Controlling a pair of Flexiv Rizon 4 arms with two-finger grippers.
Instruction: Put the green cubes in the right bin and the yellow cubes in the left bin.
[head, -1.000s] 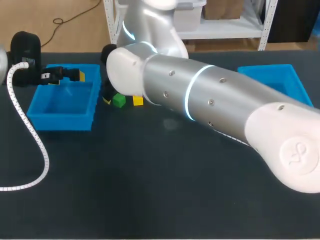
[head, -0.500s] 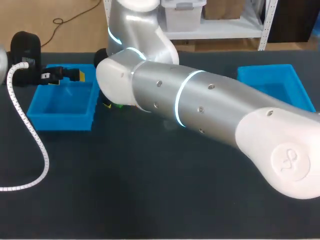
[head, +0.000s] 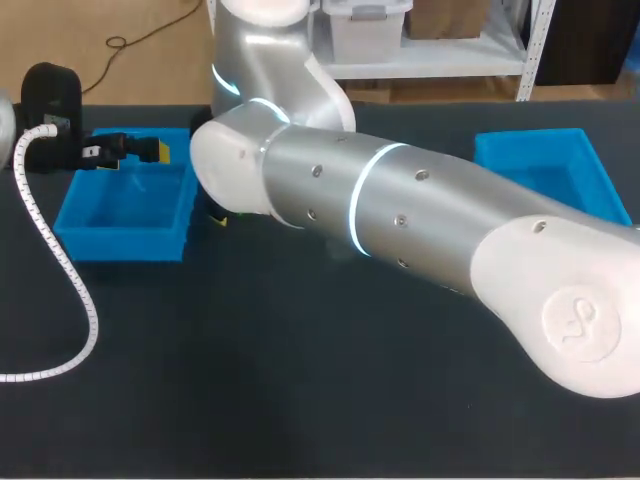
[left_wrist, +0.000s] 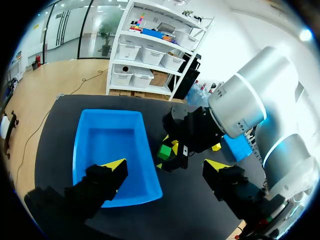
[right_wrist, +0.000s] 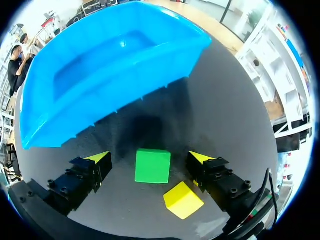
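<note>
In the right wrist view a green cube (right_wrist: 152, 165) lies on the black table between the open fingers of my right gripper (right_wrist: 150, 160), apart from both tips. A yellow cube (right_wrist: 183, 200) rests just beside it. The left wrist view shows the green cube (left_wrist: 164, 151) and yellow cubes (left_wrist: 175, 146) under my right arm's black gripper (left_wrist: 192, 132). My left gripper (left_wrist: 165, 167) hangs open and empty above the left bin (left_wrist: 112, 150). In the head view my right arm (head: 380, 210) hides the cubes, and my left gripper (head: 150, 150) sits over the back rim of the left bin (head: 125, 235).
The right bin (head: 550, 150) stands at the table's far right. A white coiled cable (head: 60, 270) trails over the table left of the left bin. The left bin (right_wrist: 110, 65) stands just left of my right gripper.
My right arm has swung left and lower toward the left bin, and now hides the cubes in the head view. The left gripper has not moved.
</note>
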